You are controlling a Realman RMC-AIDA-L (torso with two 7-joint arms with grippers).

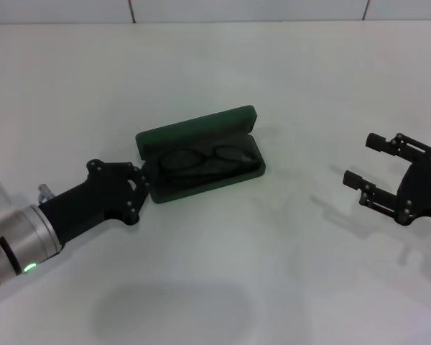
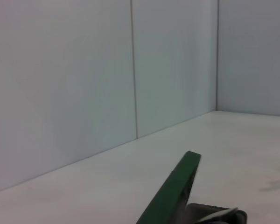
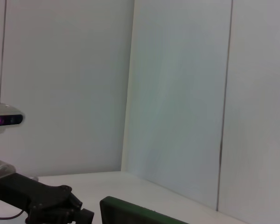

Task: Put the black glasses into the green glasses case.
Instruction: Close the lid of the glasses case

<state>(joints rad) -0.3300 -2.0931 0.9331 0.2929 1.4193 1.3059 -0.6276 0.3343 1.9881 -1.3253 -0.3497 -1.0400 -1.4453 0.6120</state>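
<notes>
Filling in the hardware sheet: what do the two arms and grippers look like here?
The left arm has a silver metal wrist segment with black bands and a small lit green light, leading to a matte black left gripper with visible screw heads. The right gripper is also matte black, with two long, blocky fingers. A thin black cable shows near the left arm.

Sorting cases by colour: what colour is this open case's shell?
Dark green; the green glasses case shows best in the head view.
</notes>
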